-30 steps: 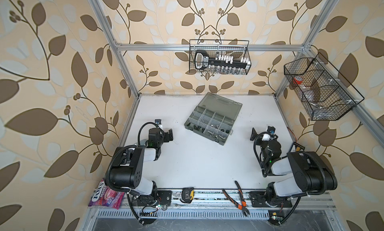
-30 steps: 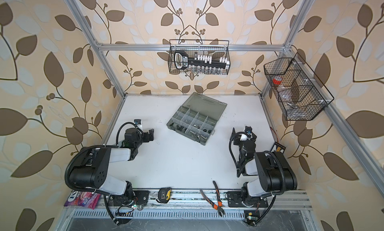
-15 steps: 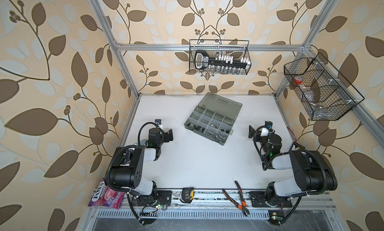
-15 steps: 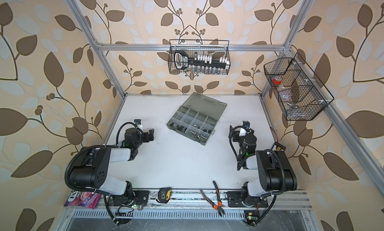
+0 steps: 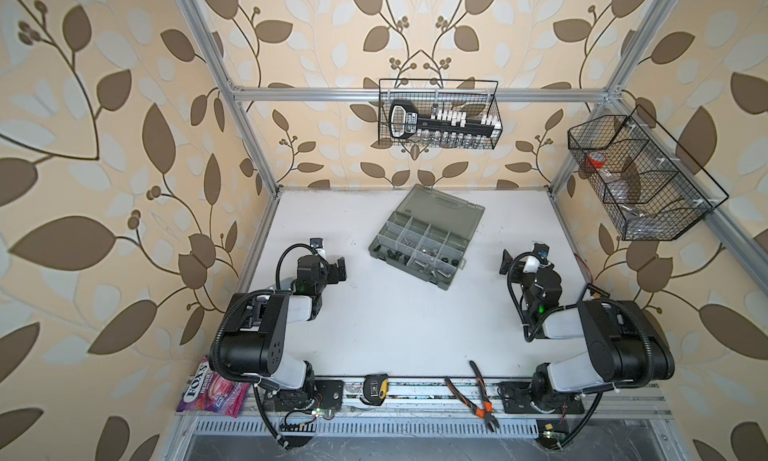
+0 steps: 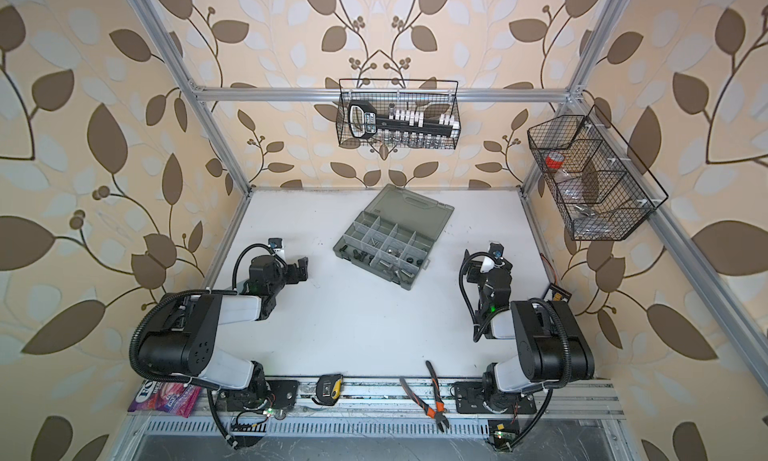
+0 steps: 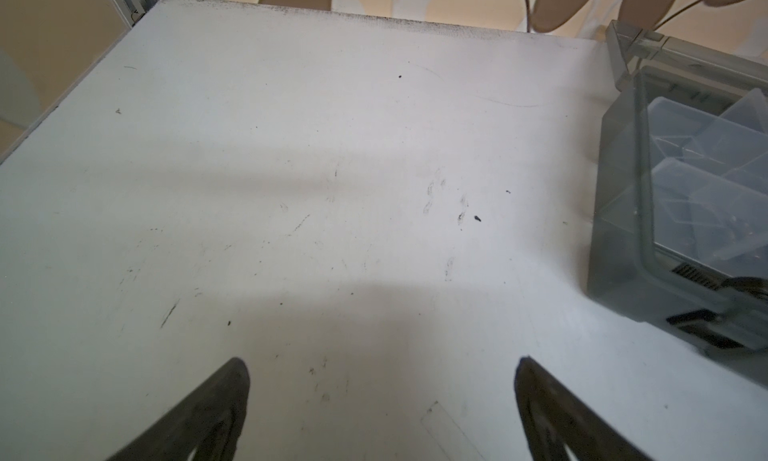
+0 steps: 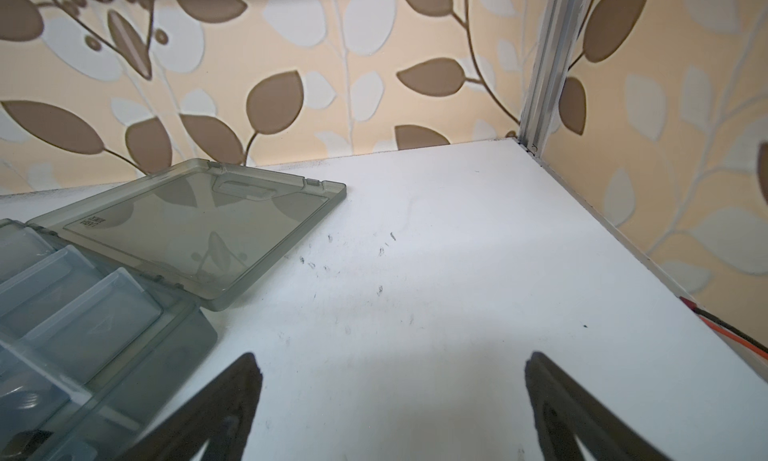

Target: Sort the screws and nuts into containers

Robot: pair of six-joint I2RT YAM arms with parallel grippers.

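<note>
Screws and nuts (image 5: 434, 269), dark and silver, lie in the near-row containers (image 5: 409, 230) of the grey organiser box (image 5: 448, 286); left gripper (image 7: 380, 363) to the box's left, right gripper (image 8: 392, 359) to its right, both with jaws wide apart and empty. Risk, as judged: pieces are tiny and the box light and skewed, so a jaw clipping its rim could shove it and mix the contents. Legible: "FOX'S BERRIES" on the pink pouch (image 5: 210, 386), well front-left of the box; lid (image 8: 191, 234) lettering too small.

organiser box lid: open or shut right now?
Open. The lid lies folded back flat on the table, and the compartments sit uncovered in both top views.
</note>
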